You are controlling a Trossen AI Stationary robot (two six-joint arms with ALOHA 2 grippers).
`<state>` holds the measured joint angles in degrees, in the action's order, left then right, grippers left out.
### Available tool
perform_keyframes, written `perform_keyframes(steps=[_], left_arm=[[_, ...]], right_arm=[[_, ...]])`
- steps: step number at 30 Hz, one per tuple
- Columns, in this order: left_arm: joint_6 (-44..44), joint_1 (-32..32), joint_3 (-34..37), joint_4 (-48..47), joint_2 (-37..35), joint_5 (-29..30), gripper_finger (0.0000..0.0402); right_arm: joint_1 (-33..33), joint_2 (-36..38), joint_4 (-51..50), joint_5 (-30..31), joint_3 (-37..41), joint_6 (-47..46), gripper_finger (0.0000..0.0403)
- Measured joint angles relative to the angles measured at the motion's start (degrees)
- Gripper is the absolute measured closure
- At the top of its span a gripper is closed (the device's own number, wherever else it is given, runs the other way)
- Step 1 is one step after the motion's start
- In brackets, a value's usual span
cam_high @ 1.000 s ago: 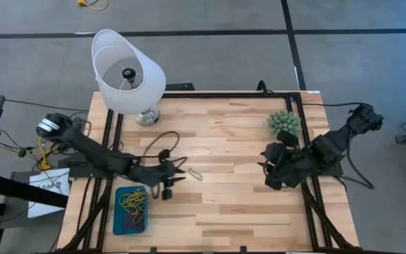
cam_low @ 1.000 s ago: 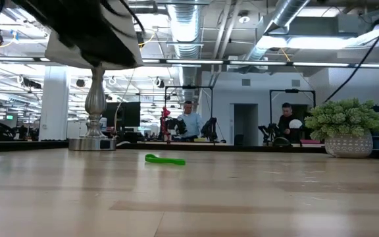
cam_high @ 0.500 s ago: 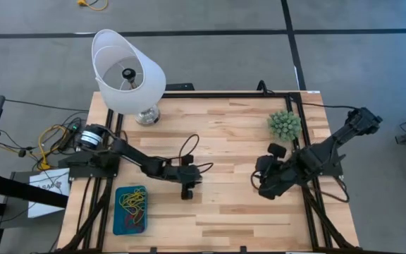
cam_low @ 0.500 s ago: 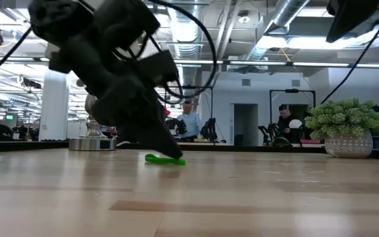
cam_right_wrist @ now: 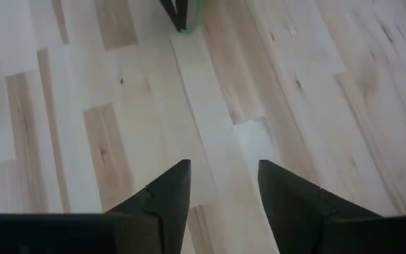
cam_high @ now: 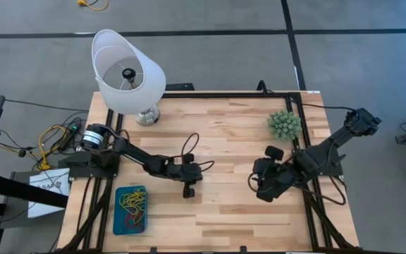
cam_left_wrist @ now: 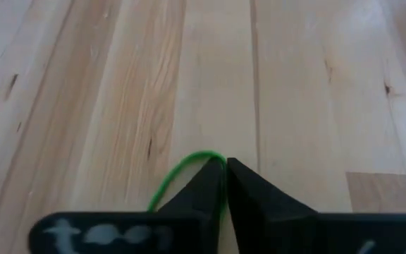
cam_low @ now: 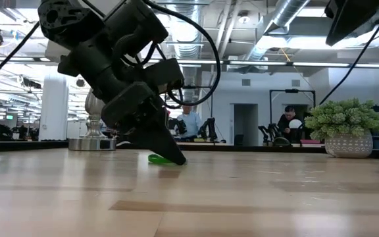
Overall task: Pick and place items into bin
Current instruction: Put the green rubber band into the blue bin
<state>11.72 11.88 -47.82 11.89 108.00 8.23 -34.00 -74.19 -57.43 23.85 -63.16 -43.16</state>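
Note:
A green rubber band [cam_left_wrist: 177,175] lies on the wood table, near the middle. My left gripper [cam_left_wrist: 225,164] sits at one end of it, shut on it; in the low view its fingertips [cam_low: 176,159] touch down beside the band [cam_low: 156,158]. In the high view the gripper [cam_high: 198,173] covers the band. The teal bin [cam_high: 118,212] rests flat near the table's near-left corner, with several coloured bands [cam_high: 134,204] inside. My right gripper [cam_high: 255,186] waits open to the right of the middle, touching nothing [cam_right_wrist: 223,176]. My left gripper pinches the green band's loop end [cam_left_wrist: 216,159] between its two fingertips. The fingers slant down from the table's left. The rest of the loop [cam_low: 155,158] lies slack on the table beside the fingers.
A white lampshade [cam_high: 127,74] on a metal base [cam_low: 92,141] stands at the far left. The spiky green plant [cam_high: 285,125] in its pot sits at the far right. Bare wood lies between the grippers and along the near edge. People are in the room behind.
My left gripper moved from beside the bin toward the table's right, came down and reached the green band, which stays on the table. My right gripper shifted slightly toward the table's left and near edge.

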Motion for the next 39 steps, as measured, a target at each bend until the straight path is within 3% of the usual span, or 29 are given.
perform_keyframes(steps=[5, 11, 17, 21, 25, 29, 39], left_arm=[[2.6, 0.3, 0.6, -6.2, -5.9, -3.8, 0.04], [9.3, 4.2, 0.4, -24.3, -25.1, -8.2, 0.0401], [27.0, 15.8, 0.3, -41.6, -43.7, -10.3, 0.0401], [42.9, 27.0, 0.3, -53.1, -50.8, -1.6, 0.0401], [57.3, 37.7, 0.4, -59.5, -51.4, 4.5, 0.0401], [62.5, 44.5, 0.4, -60.0, -47.7, 7.5, 0.0401], [66.1, 48.2, 0.4, -58.8, -31.3, 4.1, 0.0398]], right_arm=[[0.0, -0.1, 1.9, 0.0, 0.0, 0.0, 0.0243], [-0.1, -0.1, 5.6, 0.0, 0.0, -0.4, 0.0239], [-0.1, -0.1, 9.5, 0.5, 0.0, -0.4, 0.0239], [0.0, -0.1, 13.5, 2.7, 0.0, -0.4, 0.0238], [0.0, -0.1, 14.6, 2.9, 0.0, -0.1, 0.024], [0.0, -0.1, 14.6, 3.0, 0.0, 0.0, 0.0241], [0.0, -0.1, 14.6, 3.2, 0.0, 0.1, 0.0242]])
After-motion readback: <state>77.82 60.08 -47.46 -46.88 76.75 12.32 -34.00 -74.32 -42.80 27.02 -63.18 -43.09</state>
